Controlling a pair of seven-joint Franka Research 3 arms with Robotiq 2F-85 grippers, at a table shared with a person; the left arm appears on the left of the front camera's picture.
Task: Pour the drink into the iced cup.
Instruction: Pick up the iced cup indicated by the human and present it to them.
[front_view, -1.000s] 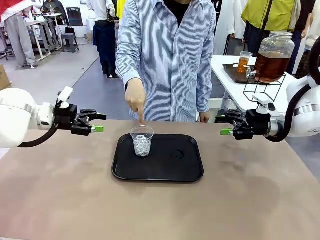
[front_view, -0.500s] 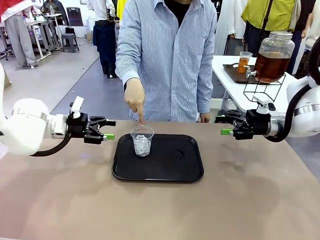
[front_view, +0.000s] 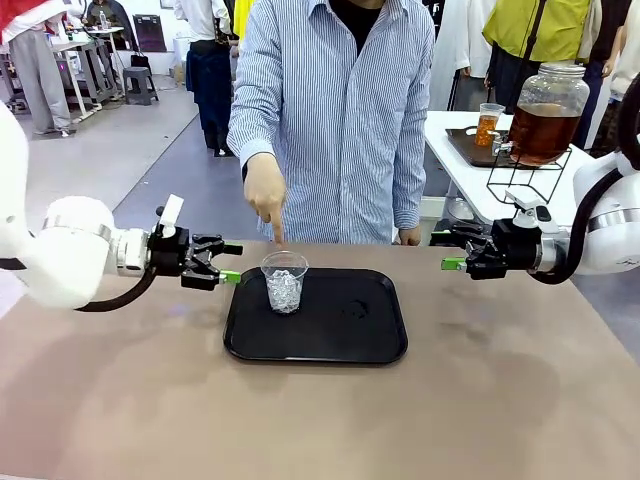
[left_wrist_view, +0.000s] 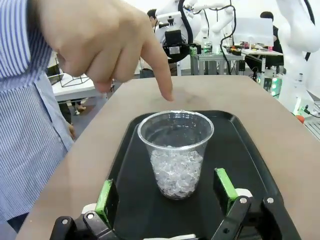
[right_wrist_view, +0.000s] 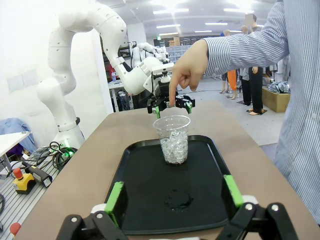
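The iced cup, clear plastic with ice in its lower half, stands at the back left of a black tray. My left gripper is open just left of the cup, level with it. In the left wrist view the cup sits a little ahead of the open left gripper, centred between the green pads. A person's hand points a finger down behind the cup. My right gripper hangs open right of the tray. Amber-brown drink fills a glass jar on a side table.
A small cup of orange-tinted liquid stands on a dark tray beside the jar. The person stands at the far table edge. In the right wrist view a wet smudge marks the black tray ahead of the open right gripper.
My left arm has moved right, bringing its open gripper from the table's left side close to the cup. The right arm has stayed still, and the pointing hand has shifted slightly left.
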